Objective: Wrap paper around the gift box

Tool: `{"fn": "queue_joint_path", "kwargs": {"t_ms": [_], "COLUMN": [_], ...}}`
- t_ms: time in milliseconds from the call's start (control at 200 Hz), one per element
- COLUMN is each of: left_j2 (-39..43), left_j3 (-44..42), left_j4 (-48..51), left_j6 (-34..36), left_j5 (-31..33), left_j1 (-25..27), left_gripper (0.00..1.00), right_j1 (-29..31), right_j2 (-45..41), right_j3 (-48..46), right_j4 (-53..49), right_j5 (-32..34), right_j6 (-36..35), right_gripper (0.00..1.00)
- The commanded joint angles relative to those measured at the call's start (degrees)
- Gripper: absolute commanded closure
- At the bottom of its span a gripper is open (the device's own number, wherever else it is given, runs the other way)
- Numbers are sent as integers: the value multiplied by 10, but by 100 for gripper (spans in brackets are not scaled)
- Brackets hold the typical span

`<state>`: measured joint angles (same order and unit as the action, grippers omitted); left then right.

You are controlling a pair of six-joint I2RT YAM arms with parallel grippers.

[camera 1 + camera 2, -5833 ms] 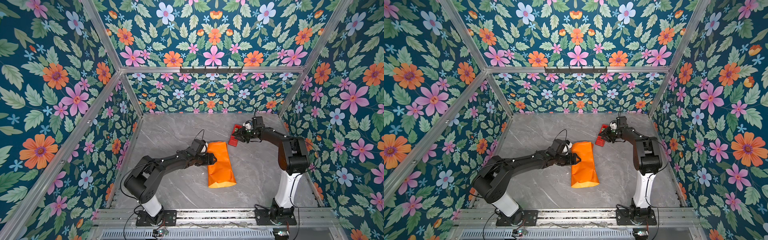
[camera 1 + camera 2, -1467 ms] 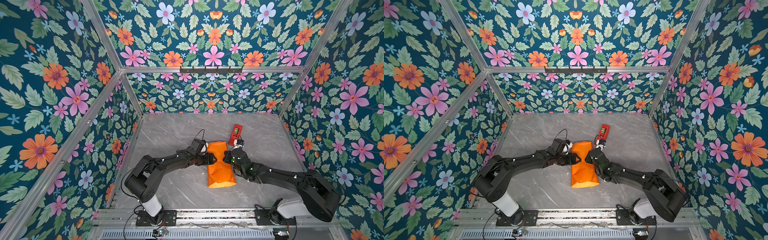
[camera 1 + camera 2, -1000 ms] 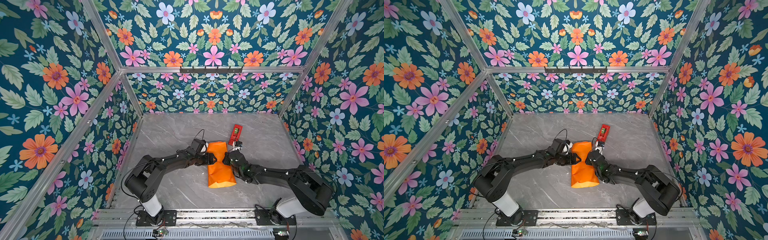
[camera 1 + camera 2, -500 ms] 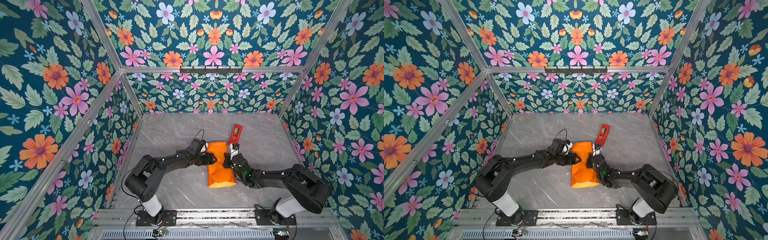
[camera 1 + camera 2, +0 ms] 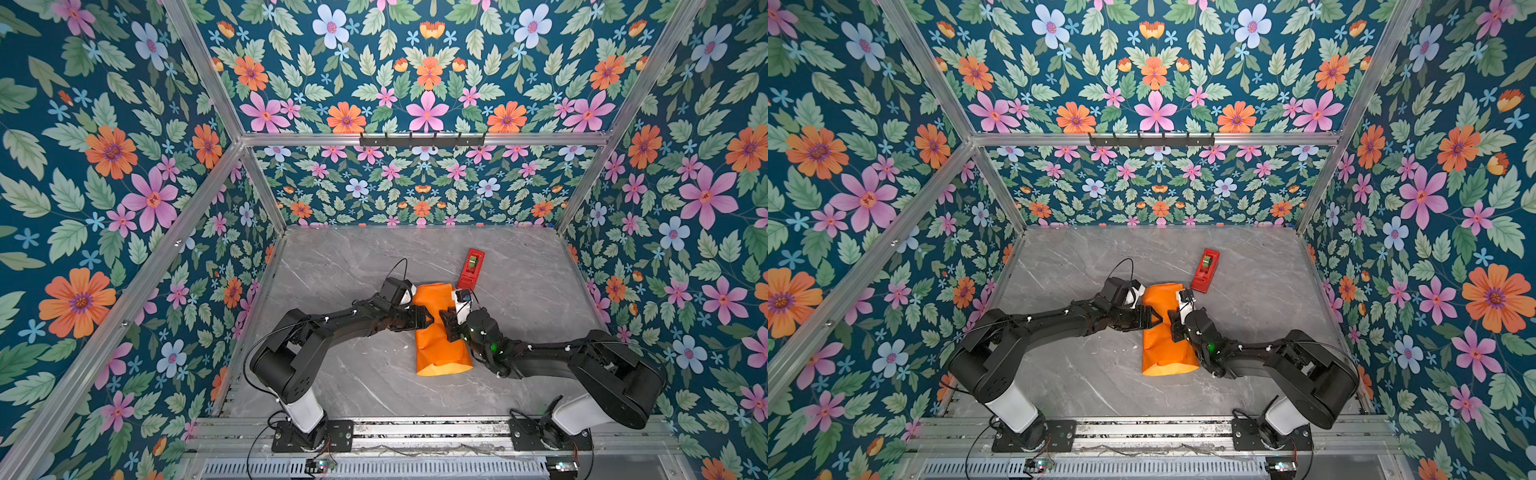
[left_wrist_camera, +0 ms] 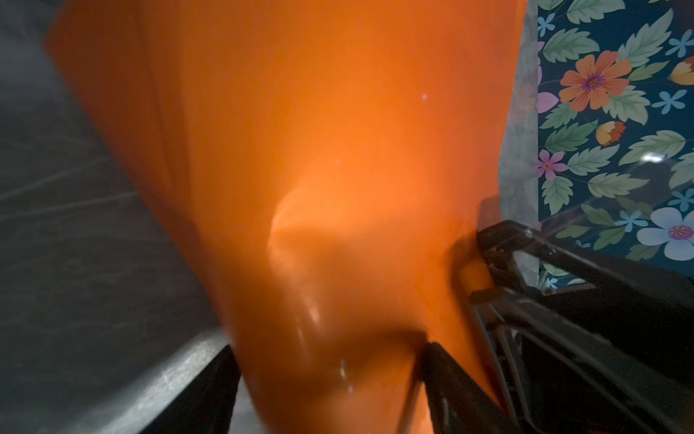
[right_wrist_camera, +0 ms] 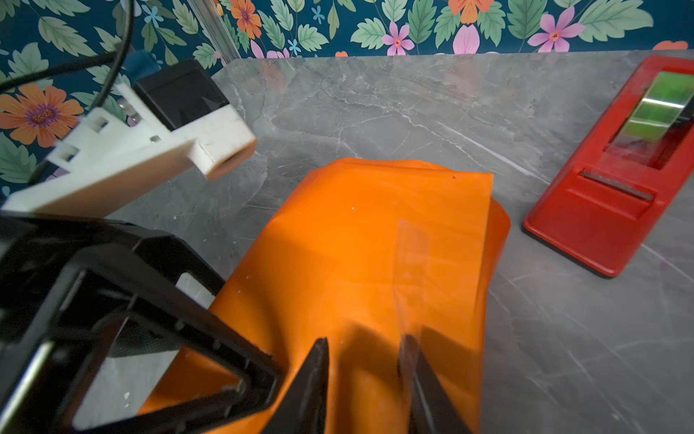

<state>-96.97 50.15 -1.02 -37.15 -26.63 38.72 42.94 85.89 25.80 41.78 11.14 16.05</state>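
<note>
Taping the seam seems in hand: on the desk (image 5: 353,257) the paper (image 5: 440,345) lies folded round the hidden gift box, the left tool (image 5: 426,319) spread wide against its side, the right tool (image 7: 364,360) part-open, gripping nothing, over a clear tape strip (image 7: 411,259) that next wants pressing flat.

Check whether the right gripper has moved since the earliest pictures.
Yes. The right gripper has left the red tape dispenser and come toward the table front edge, now over the orange paper.
</note>
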Motion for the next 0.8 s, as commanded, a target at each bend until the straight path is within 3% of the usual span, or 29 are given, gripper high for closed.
{"fn": "queue_joint_path", "kwargs": {"t_ms": [0,795], "left_j2": [-9,-11], "left_j3": [-7,-2], "left_j4": [96,101], "left_j6": [12,16], "left_j5": [70,71], "left_j1": [0,-1], "left_gripper": [23,23], "right_j1": [-13,-150], "right_j2": [-14,-33], "right_j3": [6,2], "right_j4": [-62,-17], "right_j5": [-17,-214], "right_j6": [-3,212], "right_gripper": [63,58]}}
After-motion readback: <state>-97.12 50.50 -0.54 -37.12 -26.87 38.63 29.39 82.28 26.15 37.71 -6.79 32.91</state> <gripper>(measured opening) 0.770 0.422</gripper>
